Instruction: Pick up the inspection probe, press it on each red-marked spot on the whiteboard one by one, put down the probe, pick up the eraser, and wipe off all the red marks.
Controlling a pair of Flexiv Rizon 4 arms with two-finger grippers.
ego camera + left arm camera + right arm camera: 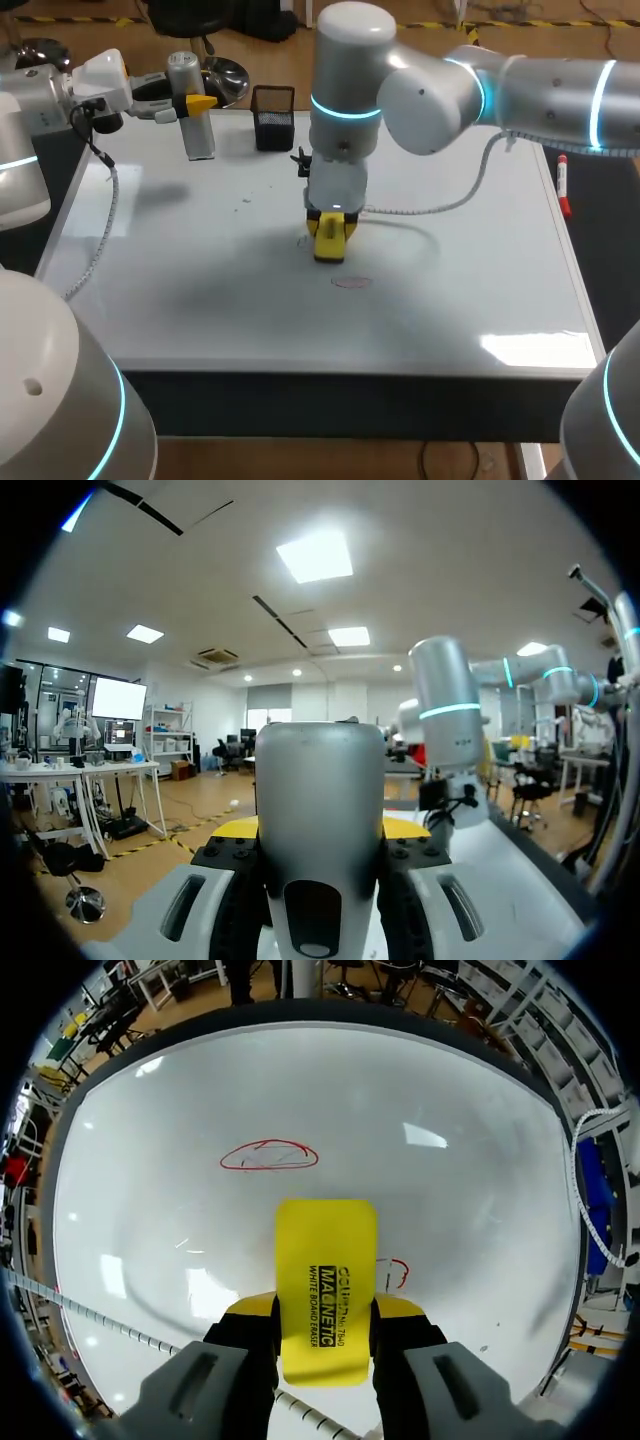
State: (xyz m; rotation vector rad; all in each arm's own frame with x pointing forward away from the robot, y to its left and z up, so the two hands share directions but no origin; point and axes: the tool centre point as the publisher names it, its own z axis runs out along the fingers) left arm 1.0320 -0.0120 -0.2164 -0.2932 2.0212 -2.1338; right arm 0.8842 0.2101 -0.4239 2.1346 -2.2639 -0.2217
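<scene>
Clamped between the two fingers of my right gripper (325,1312), the yellow eraser (326,1260) lies flat across them, its long axis parallel to the whiteboard. Both fingers press its narrow sides, so that hand is closed on it. From above I see it over the middle of the whiteboard (200,310), with the arm reaching in from the right edge and pointing down. Whether the eraser touches the surface I cannot tell.

My next stroke turns on where the marks lie. A red oval mark (268,1155) sits ahead of the eraser's free end, a little off its axis and apart from it, toward the near edge of the whiteboard. A smaller red mark (398,1272) sits just beside the eraser's long edge, partly hidden by it. Both look unwiped to me, so I judge the wiping barely begun. The oval would need a push forward along the eraser's own axis, the small one a short sideways sweep.

My left gripper (320,830) is well apart, near the far left corner, its fingers closed on the grey probe (320,780), which stands upright between them. The right arm is by far the nearer to both marks.

A black mesh pen holder (273,117) stands at the far edge near the probe, and a red marker (565,188) lies by the right edge.
</scene>
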